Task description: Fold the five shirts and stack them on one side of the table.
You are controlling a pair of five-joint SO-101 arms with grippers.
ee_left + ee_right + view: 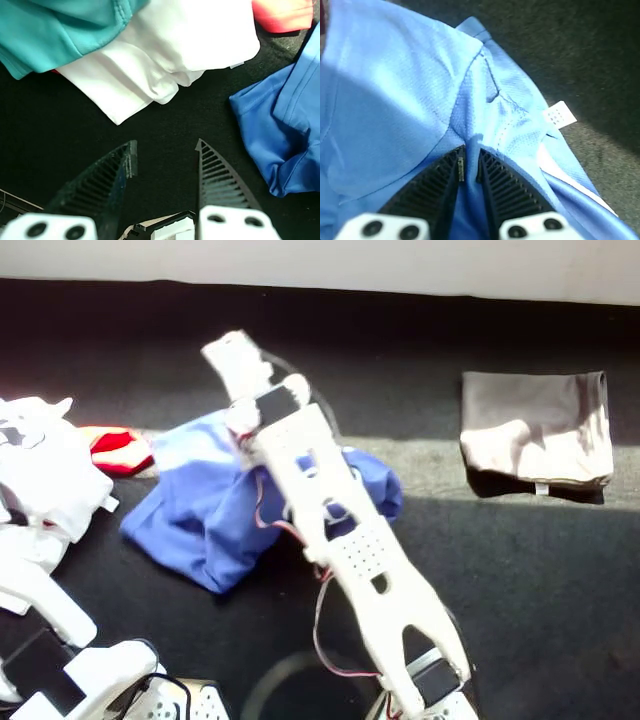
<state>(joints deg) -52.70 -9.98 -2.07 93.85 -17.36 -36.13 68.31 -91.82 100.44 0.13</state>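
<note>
Shirt (190, 510), blue, bunched, long axis side-to-side, right pincer (470, 152) pinching it

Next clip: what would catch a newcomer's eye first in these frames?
A crumpled blue shirt lies in the middle of the table, with the right gripper pinched shut on a fold of it. A folded grey shirt sits alone on the right side, and the left gripper hangs open near a white shirt.

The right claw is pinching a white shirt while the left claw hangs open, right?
No: the right claw pinches the blue shirt, not a white one; the right wrist view shows it. The left claw does hang open.
</note>
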